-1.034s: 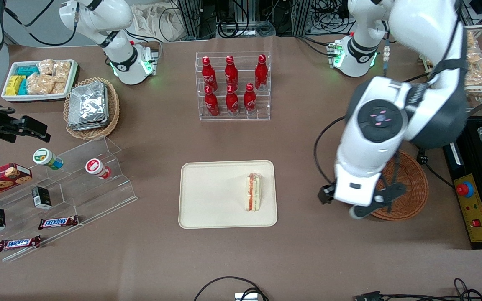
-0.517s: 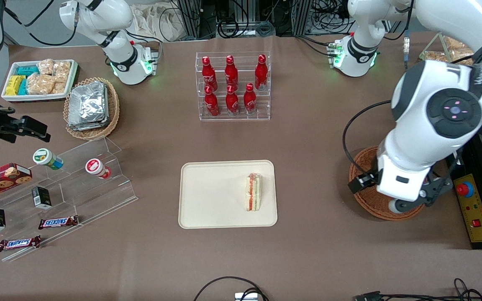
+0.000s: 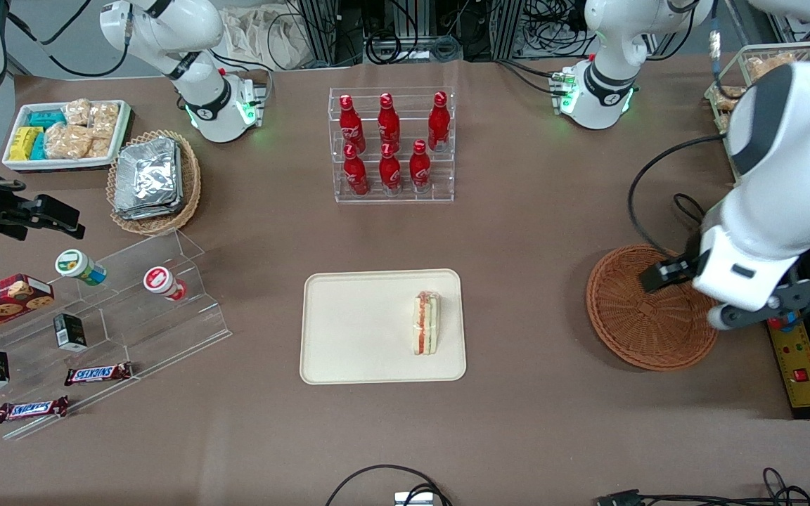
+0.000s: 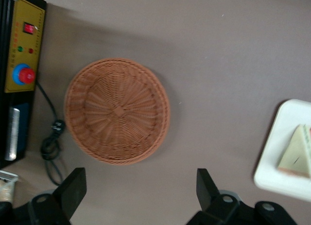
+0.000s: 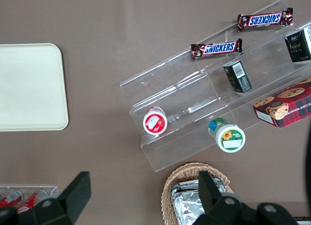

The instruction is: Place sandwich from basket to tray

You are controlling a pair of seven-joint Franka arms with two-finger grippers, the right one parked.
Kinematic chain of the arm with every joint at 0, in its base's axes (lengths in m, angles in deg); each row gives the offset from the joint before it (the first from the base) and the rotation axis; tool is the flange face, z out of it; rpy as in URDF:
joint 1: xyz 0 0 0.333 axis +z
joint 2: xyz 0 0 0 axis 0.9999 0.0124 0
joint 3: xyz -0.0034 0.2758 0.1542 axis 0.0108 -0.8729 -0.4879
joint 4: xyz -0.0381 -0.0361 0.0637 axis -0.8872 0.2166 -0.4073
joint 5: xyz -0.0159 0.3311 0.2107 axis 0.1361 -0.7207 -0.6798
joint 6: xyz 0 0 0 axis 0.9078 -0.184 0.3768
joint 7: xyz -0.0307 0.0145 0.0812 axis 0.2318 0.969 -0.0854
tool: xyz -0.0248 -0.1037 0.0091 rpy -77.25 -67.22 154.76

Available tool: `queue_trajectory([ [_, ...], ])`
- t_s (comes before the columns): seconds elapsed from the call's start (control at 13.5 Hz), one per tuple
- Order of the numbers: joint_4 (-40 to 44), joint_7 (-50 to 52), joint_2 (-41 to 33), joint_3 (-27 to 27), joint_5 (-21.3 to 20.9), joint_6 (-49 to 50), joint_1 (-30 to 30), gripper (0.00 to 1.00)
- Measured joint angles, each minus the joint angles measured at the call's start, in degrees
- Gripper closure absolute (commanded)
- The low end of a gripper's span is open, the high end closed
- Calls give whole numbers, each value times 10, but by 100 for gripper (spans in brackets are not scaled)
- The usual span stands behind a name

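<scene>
The sandwich (image 3: 427, 323) lies on the cream tray (image 3: 349, 330), close to the tray's edge that faces the basket. The reddish-brown wicker basket (image 3: 647, 320) sits on the table with nothing in it. My left gripper (image 3: 767, 308) hangs high over the basket's rim, toward the working arm's end of the table. In the left wrist view the gripper (image 4: 140, 188) is open, with only bare table between its fingers (image 4: 73, 190). That view also takes in the whole basket (image 4: 117, 111) and a corner of the tray (image 4: 272, 162) with the sandwich (image 4: 296, 154).
A clear rack of red bottles (image 3: 391, 144) stands farther from the front camera than the tray. A yellow control box (image 3: 795, 351) and a black cable (image 4: 51, 142) lie beside the basket. An acrylic snack stand (image 3: 95, 316), a foil-packet basket (image 3: 154, 179) and a white bin (image 3: 66, 133) sit toward the parked arm's end.
The left arm has swung away from over the basket toward the working arm's end of the table, uncovering the basket. The sandwich stays on the tray.
</scene>
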Motion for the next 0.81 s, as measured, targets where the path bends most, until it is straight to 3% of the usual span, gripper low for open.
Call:
queue_trajectory([
  [0.3,-76,-144,-94,-65,40,2,11,0],
  [0.81,-138,-214,-183,-70,73,15,37,0],
])
